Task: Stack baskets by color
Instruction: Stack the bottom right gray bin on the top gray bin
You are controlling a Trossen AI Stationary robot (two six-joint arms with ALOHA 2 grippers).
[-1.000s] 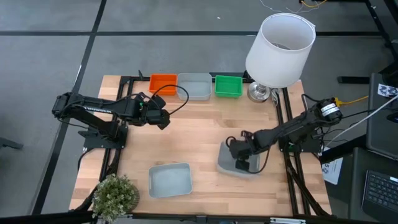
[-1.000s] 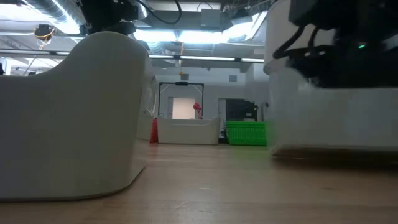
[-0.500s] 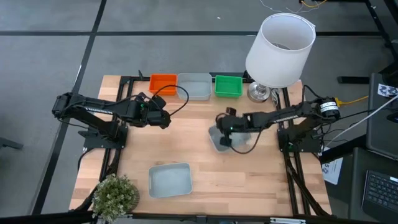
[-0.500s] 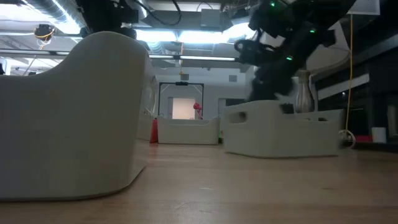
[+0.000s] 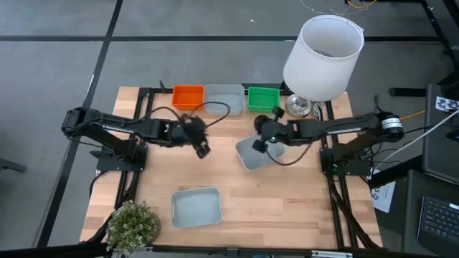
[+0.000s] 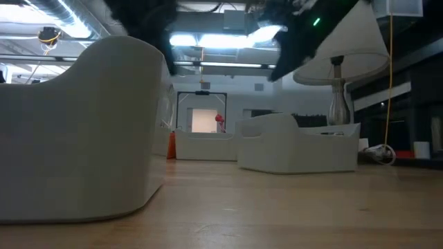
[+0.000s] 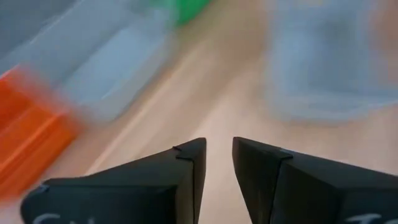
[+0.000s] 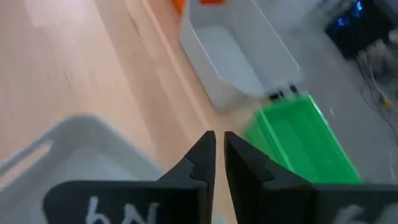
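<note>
Baskets stood in a row at the far edge of the wooden table (image 5: 229,186): an orange plastic bin (image 5: 188,96), a pale grey-blue plastic bin (image 5: 224,99) beside it and a green plastic bin (image 5: 263,98) next along. A second pale grey-blue bin (image 5: 196,206) sat well apart near the front edge, close to a small green potted plant (image 5: 133,223). A third pale grey-blue bin (image 5: 252,153) lay askew near the middle of the table, just in front of the row.

Raised clear of that third bin, the right gripper (image 5: 263,140) appeared to have its jaws pinched nearly shut on nothing, as the right wrist view suggested. The left gripper (image 5: 201,147) hovered over bare wood between the row and the front bin, jaws slightly apart and carrying nothing.

Judging by this, the step in hand was bringing the grey-blue bin to its matching stack. The next move would call for grasping the bin with the left gripper, lining it up over the grey-blue bin in the row and lowering it squarely inside, clear of the big white lampshade (image 5: 323,57).
</note>
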